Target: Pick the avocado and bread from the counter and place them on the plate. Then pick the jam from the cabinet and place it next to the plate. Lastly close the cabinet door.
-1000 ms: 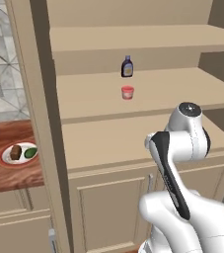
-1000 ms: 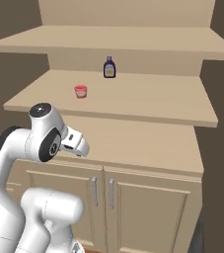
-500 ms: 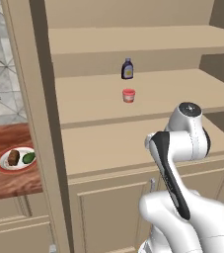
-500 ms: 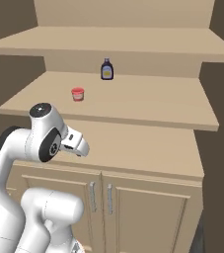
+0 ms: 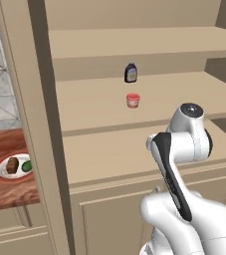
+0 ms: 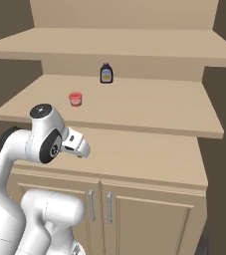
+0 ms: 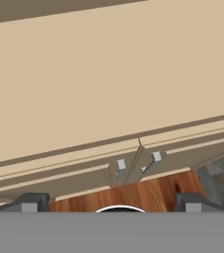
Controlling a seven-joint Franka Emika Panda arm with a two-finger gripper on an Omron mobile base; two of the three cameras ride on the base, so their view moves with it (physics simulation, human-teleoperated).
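Jam (image 5: 133, 100) stands upright on the middle shelf of the cabinet (image 5: 109, 154), near that shelf's front edge and forward of a dark bottle (image 5: 130, 72) with a pale label that sits against the back wall; the two are well apart, so I judge the jar can be taken from the front without disturbing the bottle. The plate (image 5: 1, 173) lies on the counter (image 5: 5, 191), just beyond the cabinet's left side panel, and it already carries the bread (image 5: 12, 165) and the avocado (image 5: 27, 166) side by side, so the first stage reads as complete and the jam stage is the step in hand. My arm is folded in front of the cabinet: the elbow joint rises to about the level of the lowest shelf, below the jam and to its right in the left base view, and the forearm points down toward the base. My gripper (image 7: 108, 200) hangs above that shelf with its fingers spread wide and nothing between them; the hand view looks past them at the two short lower doors (image 7: 128, 165) and a strip of floor. My next move is judged to be raising and extending the hand toward the jar.
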